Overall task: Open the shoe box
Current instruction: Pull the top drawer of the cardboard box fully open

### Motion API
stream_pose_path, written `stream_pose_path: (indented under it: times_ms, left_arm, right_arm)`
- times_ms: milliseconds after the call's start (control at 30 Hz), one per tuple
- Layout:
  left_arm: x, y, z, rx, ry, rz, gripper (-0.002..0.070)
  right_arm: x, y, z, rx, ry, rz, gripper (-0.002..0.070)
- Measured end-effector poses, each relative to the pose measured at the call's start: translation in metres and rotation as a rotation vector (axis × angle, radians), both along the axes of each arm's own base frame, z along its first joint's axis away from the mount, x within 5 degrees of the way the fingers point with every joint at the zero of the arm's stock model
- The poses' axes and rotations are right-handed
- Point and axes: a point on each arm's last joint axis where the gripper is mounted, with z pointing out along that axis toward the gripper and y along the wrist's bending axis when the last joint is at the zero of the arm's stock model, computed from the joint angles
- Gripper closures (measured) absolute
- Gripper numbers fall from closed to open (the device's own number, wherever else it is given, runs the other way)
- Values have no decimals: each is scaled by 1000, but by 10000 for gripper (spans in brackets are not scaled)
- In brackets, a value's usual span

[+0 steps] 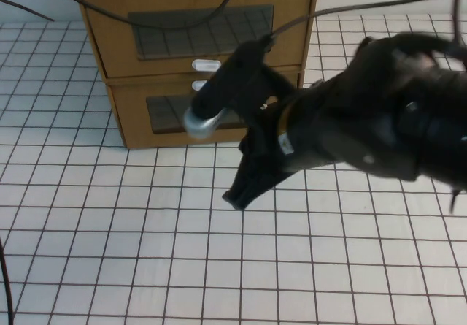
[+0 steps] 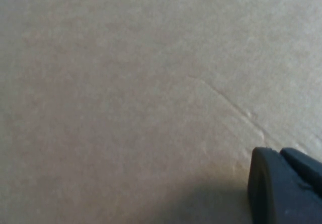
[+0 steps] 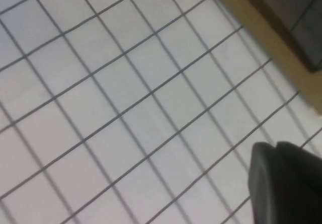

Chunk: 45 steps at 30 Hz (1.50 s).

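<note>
The right gripper (image 1: pixel 237 197), closed on nothing, hangs near the box (image 1: pixel 131 131) (likely to reach a handle (image 1: pixel 206 65)); the left gripper (image 2: pixel 280 158) faces a brown surface (image 2: pixel 126 83), state I cannot tell.

we see the brown wooden two-drawer box (image 1: pixel 146 55) at the back of the white gridded table (image 1: pixel 109 266), left of centre. our black right gripper (image 1: pixel 236 197) hangs above the table just before it. our black left gripper (image 2: pixel 284 183) is close to a plain tan surface (image 2: pixel 126 83).

A white, grid-lined tabletop (image 1: pixel 146 266) carries a wooden two-drawer box (image 1: pixel 117 47) at its far side.
</note>
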Motion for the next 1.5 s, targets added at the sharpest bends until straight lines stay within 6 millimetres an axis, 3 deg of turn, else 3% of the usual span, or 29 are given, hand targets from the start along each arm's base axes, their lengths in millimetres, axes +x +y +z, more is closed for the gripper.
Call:
stream_pose_path:
  times_ms: [167, 367, 433, 667, 867, 1100, 1500]
  left_arm:
    - [0, 0, 0, 0, 0, 0, 677]
    - [0, 0, 0, -1, 1, 2, 677]
    - [0, 0, 0, 1, 2, 2, 677]
    - [0, 0, 0, 4, 4, 2, 677]
    - [0, 1, 0, 6, 4, 3, 677]
    - [0, 1, 0, 6, 5, 3, 677]
    - [0, 1, 0, 6, 5, 3, 677]
  right_arm:
    - [11, 25, -9, -100, -217, 101, 650]
    - [25, 41, -22, -170, -375, 208, 418]
    - [30, 46, -28, -178, -412, 241, 385]
    - [60, 50, -43, -217, -509, 292, 407]
    - [83, 55, -41, -222, -547, 265, 410]
    - [92, 64, -35, -230, -596, 271, 424]
    - [102, 69, -57, -316, -612, 309, 442]
